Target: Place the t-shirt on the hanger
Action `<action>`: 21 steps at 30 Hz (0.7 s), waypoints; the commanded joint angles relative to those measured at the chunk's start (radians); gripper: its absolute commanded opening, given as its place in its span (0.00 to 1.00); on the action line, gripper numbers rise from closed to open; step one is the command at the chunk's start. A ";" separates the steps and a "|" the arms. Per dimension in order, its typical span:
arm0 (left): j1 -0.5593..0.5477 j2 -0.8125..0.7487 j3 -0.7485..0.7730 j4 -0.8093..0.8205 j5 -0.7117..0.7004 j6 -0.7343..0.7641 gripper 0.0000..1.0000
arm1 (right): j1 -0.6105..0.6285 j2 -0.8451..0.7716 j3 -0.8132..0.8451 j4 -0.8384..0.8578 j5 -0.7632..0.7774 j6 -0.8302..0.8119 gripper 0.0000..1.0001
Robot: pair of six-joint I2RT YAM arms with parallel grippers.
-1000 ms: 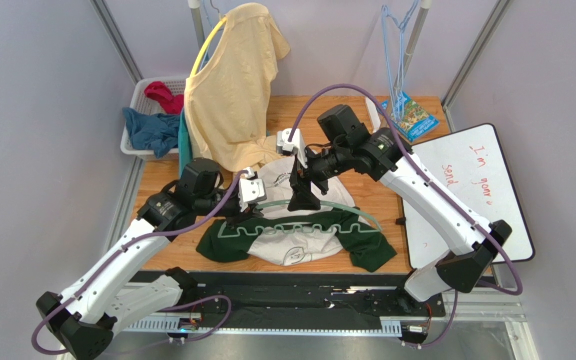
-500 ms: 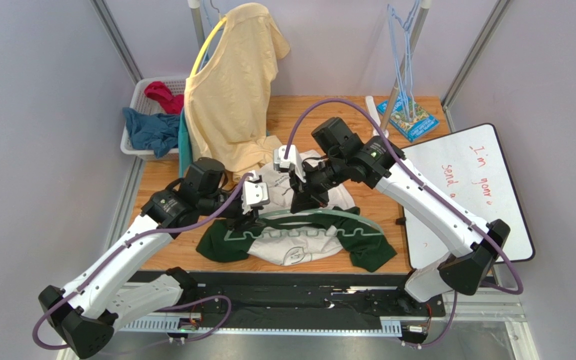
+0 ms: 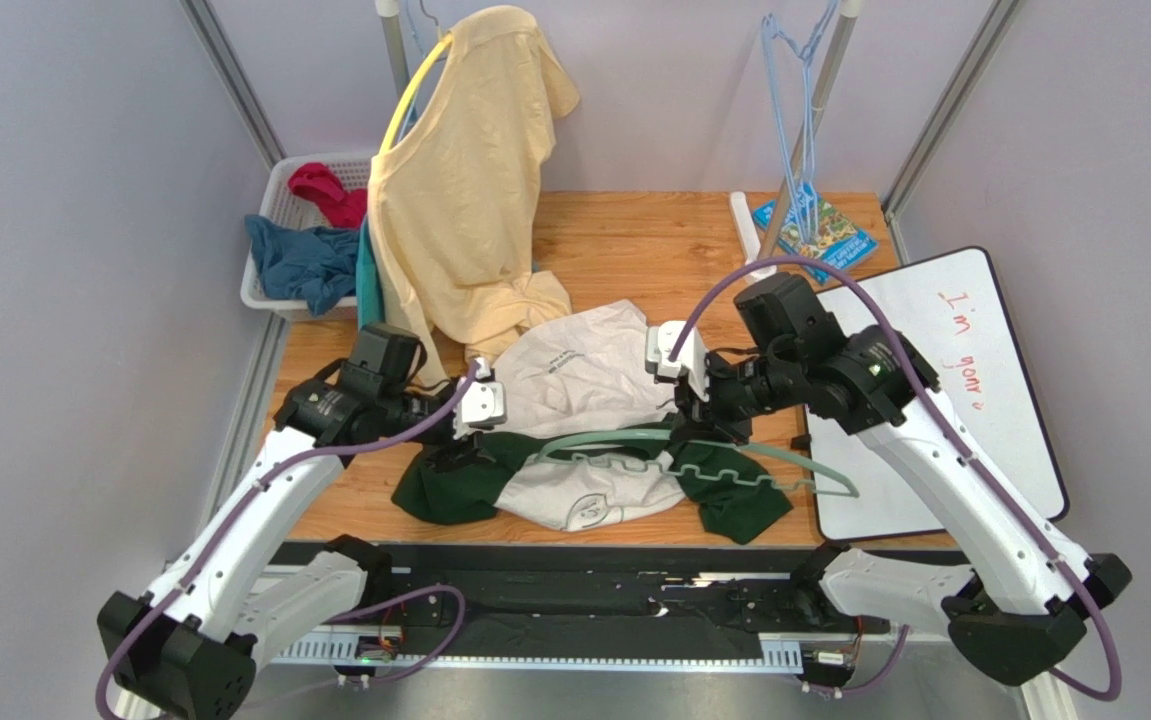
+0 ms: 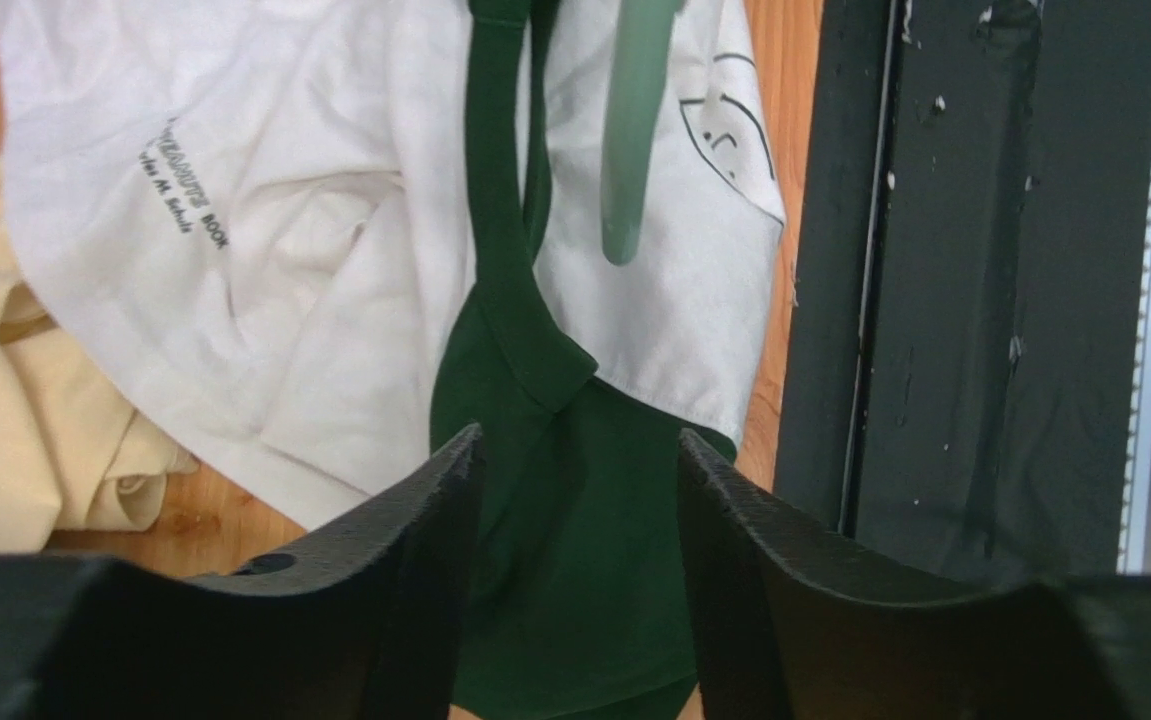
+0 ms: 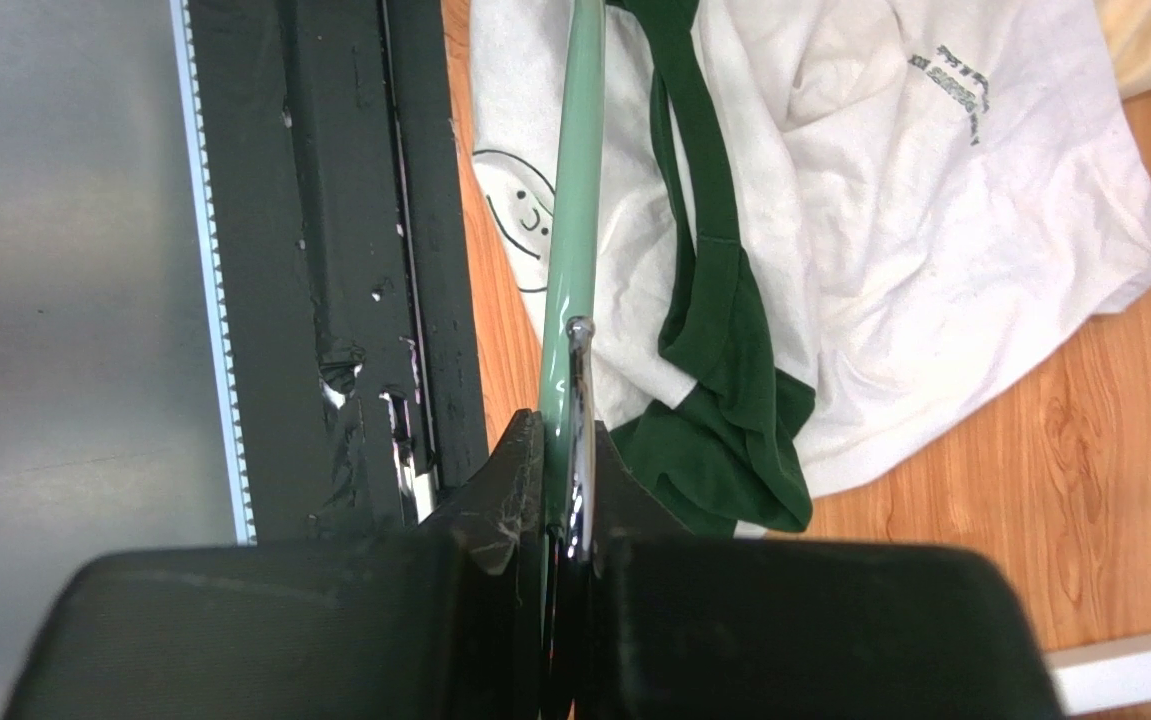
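Note:
The t-shirt (image 3: 584, 378), white with dark green sleeves, lies crumpled on the wooden table in front of both arms. The pale green hanger (image 3: 611, 438) is held above its front part, one arm reaching right past the cloth. My right gripper (image 3: 704, 423) is shut on the hanger (image 5: 578, 180) at its middle, where the metal hook meets the plastic. My left gripper (image 3: 461, 440) is open over the shirt's left green sleeve (image 4: 574, 495); the sleeve shows between the fingers (image 4: 424, 518) and nothing is gripped. The hanger's left tip (image 4: 631, 150) hangs above the white cloth (image 4: 311, 225) ahead of it.
A pale yellow shirt (image 3: 461, 180) hangs on a yellow hanger at the back, its hem touching the table. A white basket (image 3: 284, 177) of clothes sits back left. Light blue hangers (image 3: 799, 105) hang back right above a book (image 3: 819, 233). A whiteboard (image 3: 942, 390) lies right. A black rail (image 3: 581, 578) runs along the near edge.
My right gripper closed on the hanger and drew it to the right across the shirt. My left gripper opened, released the hanger's left end and drew back to the left.

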 commanded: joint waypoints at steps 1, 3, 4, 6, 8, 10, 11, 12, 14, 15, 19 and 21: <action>-0.075 0.074 -0.009 0.048 -0.027 0.151 0.50 | 0.003 -0.031 -0.022 0.009 0.062 -0.009 0.00; -0.108 0.117 -0.024 0.075 -0.064 0.218 0.50 | 0.003 -0.035 -0.033 0.014 0.065 -0.005 0.00; -0.135 0.127 -0.033 0.097 -0.079 0.231 0.50 | 0.001 -0.034 -0.036 0.017 0.065 -0.005 0.00; -0.154 0.147 -0.069 0.155 -0.110 0.262 0.50 | 0.003 -0.029 -0.044 0.017 0.065 -0.013 0.00; -0.174 0.176 -0.095 0.192 -0.145 0.292 0.51 | 0.003 -0.029 -0.047 0.021 0.068 -0.018 0.00; -0.180 0.202 -0.099 0.215 -0.159 0.334 0.54 | 0.003 -0.024 -0.047 0.024 0.070 -0.025 0.00; -0.180 0.226 -0.102 0.220 -0.171 0.341 0.55 | 0.003 -0.023 -0.048 0.029 0.070 -0.028 0.00; -0.180 0.239 -0.102 0.230 -0.178 0.348 0.55 | 0.003 -0.020 -0.050 0.032 0.071 -0.033 0.00; -0.180 0.266 -0.104 0.244 -0.188 0.363 0.55 | 0.003 -0.012 -0.054 0.044 0.073 -0.041 0.00; -0.180 0.274 -0.105 0.256 -0.188 0.371 0.55 | 0.003 -0.008 -0.054 0.049 0.073 -0.044 0.00; -0.181 0.323 -0.104 0.290 -0.210 0.397 0.55 | 0.003 0.008 -0.053 0.066 0.077 -0.062 0.00; -0.181 0.337 -0.099 0.292 -0.225 0.418 0.51 | 0.001 0.017 -0.050 0.072 0.082 -0.070 0.00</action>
